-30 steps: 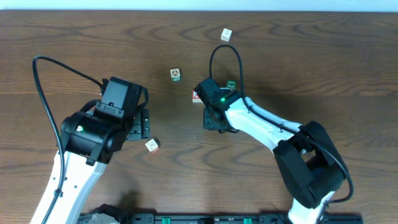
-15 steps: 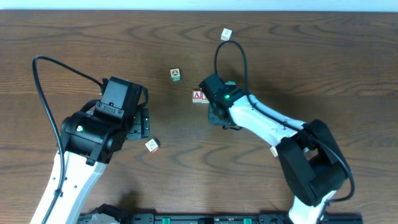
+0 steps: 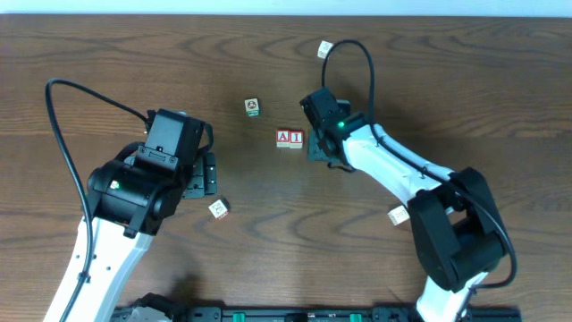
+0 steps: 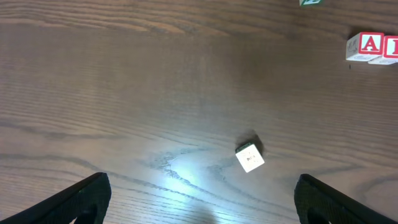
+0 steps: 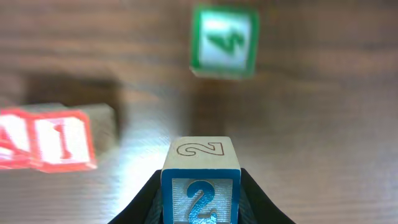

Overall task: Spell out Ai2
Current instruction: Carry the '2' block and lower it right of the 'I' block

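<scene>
Two red-lettered blocks, A [image 3: 284,138] and I [image 3: 296,138], sit side by side mid-table. They also show in the right wrist view, A [image 5: 11,142] and I [image 5: 62,140], and in the left wrist view, A [image 4: 367,46] and I [image 4: 392,47]. My right gripper [image 3: 320,148] is just right of the I block and is shut on a blue 2 block [image 5: 200,177], shown between the fingers [image 5: 200,202]. The 2 block is hidden in the overhead view. My left gripper [image 3: 206,174] is open and empty, its fingers [image 4: 202,208] wide apart above the wood.
A green 4 block [image 5: 224,40] lies just beyond the held block. A green-edged block [image 3: 253,106] lies just behind and a little left of the pair. A pale block [image 3: 325,48] is at the back. One small block [image 3: 218,208] lies by my left gripper [image 4: 249,157], another [image 3: 398,215] by the right arm.
My right gripper has moved back and to the right, uncovering the A and I blocks side by side. The left arm has not moved.
</scene>
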You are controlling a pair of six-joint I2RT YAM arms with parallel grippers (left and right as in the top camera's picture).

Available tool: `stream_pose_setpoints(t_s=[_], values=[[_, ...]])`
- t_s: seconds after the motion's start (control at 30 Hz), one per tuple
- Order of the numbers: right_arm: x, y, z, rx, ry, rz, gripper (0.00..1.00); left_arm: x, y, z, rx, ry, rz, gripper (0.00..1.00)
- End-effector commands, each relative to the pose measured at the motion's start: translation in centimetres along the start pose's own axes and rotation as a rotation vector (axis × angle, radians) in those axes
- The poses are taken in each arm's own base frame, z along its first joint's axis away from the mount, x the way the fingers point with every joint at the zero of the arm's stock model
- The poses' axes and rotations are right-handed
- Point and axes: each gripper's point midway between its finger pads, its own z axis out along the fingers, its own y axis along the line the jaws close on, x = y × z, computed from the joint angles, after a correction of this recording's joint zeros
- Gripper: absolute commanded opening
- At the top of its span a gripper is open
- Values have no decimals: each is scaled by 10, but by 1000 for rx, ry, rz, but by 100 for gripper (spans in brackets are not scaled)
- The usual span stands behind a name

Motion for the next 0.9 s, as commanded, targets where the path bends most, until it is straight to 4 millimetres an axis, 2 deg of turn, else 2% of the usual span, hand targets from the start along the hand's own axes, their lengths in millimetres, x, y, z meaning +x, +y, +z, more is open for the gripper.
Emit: stream_pose_setpoints(t_s=[0.0, 0.2, 0.33, 0.6, 0.87], values=[[-19, 6, -5, -11, -48, -12, 15, -4, -1, -2, 12, -5, -2, 95], [-41, 15, -8, -39, -130, -24, 14, -3, -1, -2, 12, -5, -2, 95], [-47, 11, -3, 3, -116, -28, 11, -3, -1, -2, 13, -4, -2, 96], [-21, 6, 24, 44, 23, -10, 13, -3, -2, -2, 19, -2, -2, 95], [-10, 9, 34, 29, 72, 22, 12, -3, -2, -2, 18, -2, -2, 96]])
